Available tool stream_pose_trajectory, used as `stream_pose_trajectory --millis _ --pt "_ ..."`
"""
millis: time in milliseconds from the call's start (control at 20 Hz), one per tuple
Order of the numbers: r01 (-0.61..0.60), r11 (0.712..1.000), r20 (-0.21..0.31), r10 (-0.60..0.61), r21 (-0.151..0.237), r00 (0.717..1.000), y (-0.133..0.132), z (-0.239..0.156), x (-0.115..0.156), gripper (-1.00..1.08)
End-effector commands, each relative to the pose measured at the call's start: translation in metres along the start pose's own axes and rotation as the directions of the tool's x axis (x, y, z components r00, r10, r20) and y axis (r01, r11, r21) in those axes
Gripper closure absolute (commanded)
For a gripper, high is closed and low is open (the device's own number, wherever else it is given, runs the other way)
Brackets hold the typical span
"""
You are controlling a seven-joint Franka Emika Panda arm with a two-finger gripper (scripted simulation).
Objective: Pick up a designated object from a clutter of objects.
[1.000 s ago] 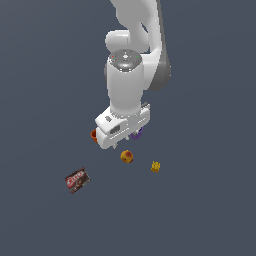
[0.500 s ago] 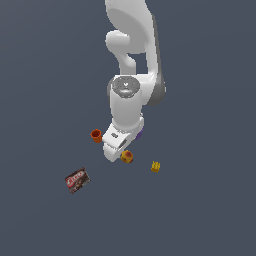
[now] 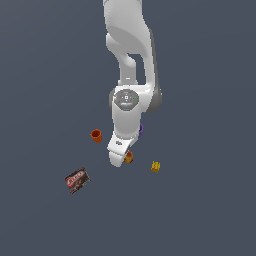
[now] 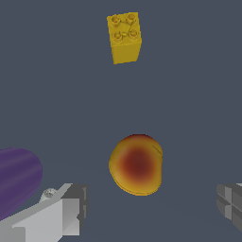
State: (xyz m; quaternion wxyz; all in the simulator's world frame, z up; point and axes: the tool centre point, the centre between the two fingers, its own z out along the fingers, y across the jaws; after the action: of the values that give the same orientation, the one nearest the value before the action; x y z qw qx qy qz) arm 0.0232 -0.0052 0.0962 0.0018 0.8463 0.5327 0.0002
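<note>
- Exterior view: the arm leans down over the clutter, its white hand covering only the left part of the yellow-orange ball (image 3: 129, 157); most of the ball peeks out beside it. The orange cup (image 3: 96, 135) sits toward the exterior view's left, the yellow block (image 3: 155, 166) toward its right, the brown-red packet (image 3: 77, 180) well apart.
- Wrist view: the gripper (image 4: 153, 210) is spread wide, fingers (image 4: 71, 212) apart and empty. The ball (image 4: 136, 164) lies on the floor between them, touching neither. The purple cup (image 4: 16, 177) lies just beside one finger.

- I'm in a bare simulated scene: a flat, featureless dark grey-blue floor (image 3: 210, 210) fills everything around me.
- Everything looks rendered, from my smooth white arm (image 3: 131, 75) to the studded yellow block (image 4: 124, 37) beyond my fingers.
</note>
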Motion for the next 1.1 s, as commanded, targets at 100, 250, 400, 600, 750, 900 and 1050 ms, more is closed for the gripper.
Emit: stream_pose_trajectory --millis 100,250,400,600,750,900,1050 --pt "0.043 0.999 -0.001 -0.043 0.002 0.999 -0.002 0.009 0.000 -0.92" --pt "0.054 0.999 -0.002 -0.054 0.003 0.999 -0.002 0.011 0.000 -0.92" --pt "0.050 0.999 -0.001 -0.050 0.004 0.999 -0.002 0.011 0.000 -0.92" --pt "0.051 0.999 -0.001 -0.051 0.003 0.999 -0.003 0.019 0.000 -0.92" --pt "0.052 0.999 -0.002 -0.052 0.003 0.999 -0.003 0.032 0.000 -0.92" --pt "0.053 0.999 -0.002 -0.053 0.003 0.999 -0.004 0.048 -0.001 -0.92" --pt "0.054 0.999 -0.002 -0.054 0.003 0.999 -0.003 0.057 -0.001 -0.92"
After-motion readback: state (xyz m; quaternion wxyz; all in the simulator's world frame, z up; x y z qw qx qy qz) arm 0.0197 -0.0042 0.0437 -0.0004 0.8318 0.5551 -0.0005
